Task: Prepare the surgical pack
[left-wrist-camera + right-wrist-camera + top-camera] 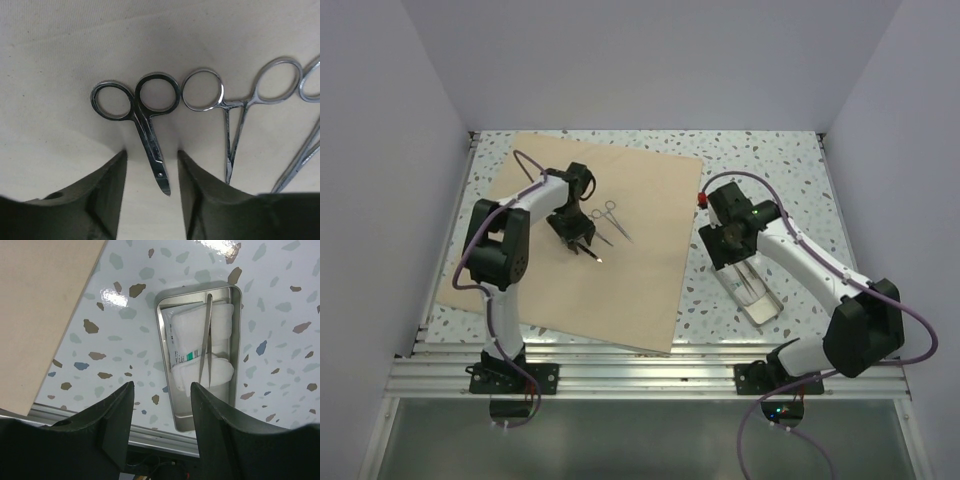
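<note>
L gripper [151, 156]: dark matte wedge-shaped fingers part-open w/ nothing held, straddling the blade end of small shiny steel scissors [145, 120]. These lie flat on the surgical pack [620, 280], a plain beige paper-like square sheet spread over the L side of the glossy speckled table [125, 315], w/ slim ring-handled forceps [235, 105] just beside them. R gripper [162, 390]: jaws likewise apart & empty, hovering over a rectangular round-cornered metal tray [161, 355] w/ soft white gauze packets [187, 335] & thin tweezers [205, 337] inside, tray apart from the sheet.
</note>
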Robot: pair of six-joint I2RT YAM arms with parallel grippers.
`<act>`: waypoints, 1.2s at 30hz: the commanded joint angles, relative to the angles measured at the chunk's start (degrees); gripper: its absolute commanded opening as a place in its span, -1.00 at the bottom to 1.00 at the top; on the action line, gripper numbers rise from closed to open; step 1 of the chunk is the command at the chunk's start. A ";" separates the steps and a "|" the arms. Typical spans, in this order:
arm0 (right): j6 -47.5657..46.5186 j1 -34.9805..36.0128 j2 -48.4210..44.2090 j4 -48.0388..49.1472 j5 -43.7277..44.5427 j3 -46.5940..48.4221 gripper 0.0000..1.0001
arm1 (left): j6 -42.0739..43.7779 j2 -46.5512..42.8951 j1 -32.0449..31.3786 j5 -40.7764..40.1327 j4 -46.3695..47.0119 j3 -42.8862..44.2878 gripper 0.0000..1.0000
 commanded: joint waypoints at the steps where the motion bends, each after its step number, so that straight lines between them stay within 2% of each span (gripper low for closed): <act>1: 1.05 0.18 -3.00 1.81 -1.38 -1.42 0.06 | -3.08 1.31 -0.12 -2.50 -1.75 0.73 -0.10; 3: 1.13 0.18 -3.44 1.99 -1.73 -2.03 0.06 | -3.43 1.48 -0.12 -3.02 -1.23 0.29 -0.19; 4: 1.13 0.18 -3.45 1.99 -2.08 -2.56 0.06 | -3.43 1.48 -0.12 -3.11 -1.05 0.20 -0.32; 6: 1.31 0.09 -3.62 1.99 -2.26 -2.91 0.06 | -3.52 1.39 -0.12 -3.46 -0.96 0.11 -0.43; 9: 1.31 0.18 -3.80 1.81 -2.43 -2.83 0.06 | -3.43 1.39 -0.12 -3.99 -1.31 0.20 -0.54; 12: 1.48 0.18 -3.71 1.73 -2.52 -2.13 0.06 | -3.08 0.69 -0.12 -4.26 -1.49 -0.15 -0.85; 14: 1.75 0.27 -3.27 1.73 -2.87 -1.34 0.06 | -2.64 -0.62 -0.12 -5.22 -2.19 -0.24 -0.96; 22: 5.17 1.24 0.33 2.69 -7.08 5.25 0.06 | 3.32 -10.98 -0.12 -6.90 -4.21 -3.05 -1.00; 25: 9.64 1.32 1.65 6.72 -15.07 6.49 0.08 | 10.41 -21.06 -0.12 -0.41 0.52 -8.66 -1.00; 26: 11.31 1.41 1.82 8.48 -18.22 6.40 0.08 | 12.98 -23.37 -0.12 4.92 4.45 -11.99 -1.00; 27: 15.59 1.32 2.09 13.63 -21.47 5.44 0.07 | 15.96 -25.39 -0.12 8.80 7.10 -13.67 -1.00; 28: 18.16 1.76 2.44 17.07 -28.29 4.65 0.05 | 21.21 -28.89 -0.12 12.23 9.48 -15.17 -1.00; 29: 21.06 2.02 2.88 20.85 -31.06 3.60 0.04 | 22.74 -30.41 -0.12 16.53 11.50 -17.45 -1.00; 30: 26.83 2.55 3.14 29.24 -33.35 1.67 0.04 | 24.41 -32.07 -0.12 19.36 13.52 -19.03 -1.00; 33: 33.45 6.41 5.68 39.75 -36.27 1.91 0.08 | 29.35 -37.70 -0.12 27.72 18.46 -24.40 -1.00; 36: 36.54 9.23 9.73 45.03 -37.41 3.84 0.22 | 31.20 -42.36 -0.12 37.73 24.52 -30.20 -1.00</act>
